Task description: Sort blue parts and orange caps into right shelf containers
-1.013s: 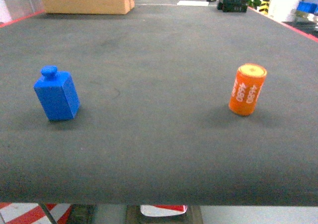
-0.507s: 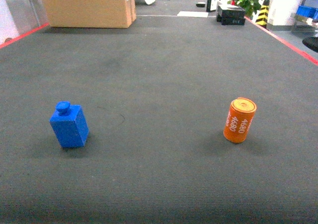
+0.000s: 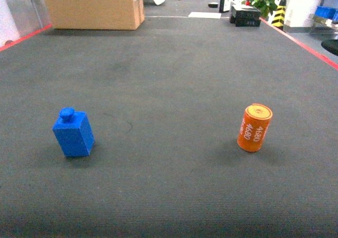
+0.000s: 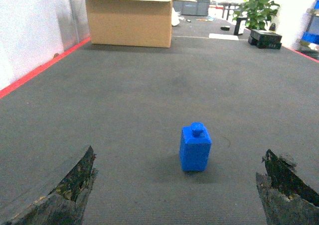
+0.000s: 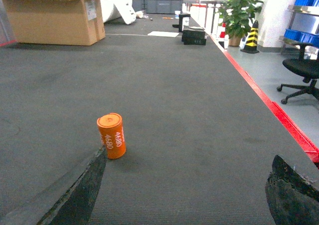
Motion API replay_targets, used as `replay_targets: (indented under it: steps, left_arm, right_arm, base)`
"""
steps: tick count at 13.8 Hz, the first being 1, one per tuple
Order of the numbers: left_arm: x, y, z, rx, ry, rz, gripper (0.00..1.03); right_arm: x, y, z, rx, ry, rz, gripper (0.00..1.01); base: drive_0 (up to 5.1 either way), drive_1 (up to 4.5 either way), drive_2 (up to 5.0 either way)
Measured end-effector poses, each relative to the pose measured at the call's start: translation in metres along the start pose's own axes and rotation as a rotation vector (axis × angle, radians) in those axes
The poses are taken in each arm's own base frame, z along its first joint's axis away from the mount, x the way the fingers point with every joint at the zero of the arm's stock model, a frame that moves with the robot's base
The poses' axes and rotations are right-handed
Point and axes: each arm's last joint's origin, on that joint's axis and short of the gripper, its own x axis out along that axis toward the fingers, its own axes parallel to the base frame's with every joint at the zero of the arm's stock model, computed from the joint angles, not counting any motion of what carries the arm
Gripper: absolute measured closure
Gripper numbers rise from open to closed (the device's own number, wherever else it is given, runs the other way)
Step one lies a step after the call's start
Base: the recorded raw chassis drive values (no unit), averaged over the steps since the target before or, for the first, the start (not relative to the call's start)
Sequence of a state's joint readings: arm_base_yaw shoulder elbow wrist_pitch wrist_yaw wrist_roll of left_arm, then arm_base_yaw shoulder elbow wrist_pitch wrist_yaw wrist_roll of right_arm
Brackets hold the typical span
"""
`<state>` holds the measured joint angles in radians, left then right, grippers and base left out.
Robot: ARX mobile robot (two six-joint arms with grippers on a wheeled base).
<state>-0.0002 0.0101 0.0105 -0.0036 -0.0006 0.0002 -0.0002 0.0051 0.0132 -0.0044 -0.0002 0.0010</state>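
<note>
Black, worn fingertips of the left gripper (image 4: 174,195) spread wide apart, holding nothing, low over the dark grey ribbed mat (image 3: 169,64). Between and beyond them, upright on the mat: small blue block-shaped plastic part with a round knob on top (image 4: 195,147). Likewise parted and unladen: right gripper (image 5: 184,195). Just past its left finger, upright: orange cylindrical cap with white "4680" lettering (image 5: 111,135). Well apart, part left, cap right. Far back left: brown cardboard box (image 3: 92,5).
</note>
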Motion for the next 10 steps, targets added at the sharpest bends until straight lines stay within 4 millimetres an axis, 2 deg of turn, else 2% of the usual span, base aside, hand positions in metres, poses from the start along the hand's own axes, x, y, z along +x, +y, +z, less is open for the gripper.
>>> replay_targets:
  steps: [10]
  left_arm:
    - [0.0, 0.0, 0.0, 0.0, 0.0, 0.0, 0.05]
  right_arm:
    - [0.0, 0.0, 0.0, 0.0, 0.0, 0.0, 0.03]
  base:
    - [0.0, 0.0, 0.0]
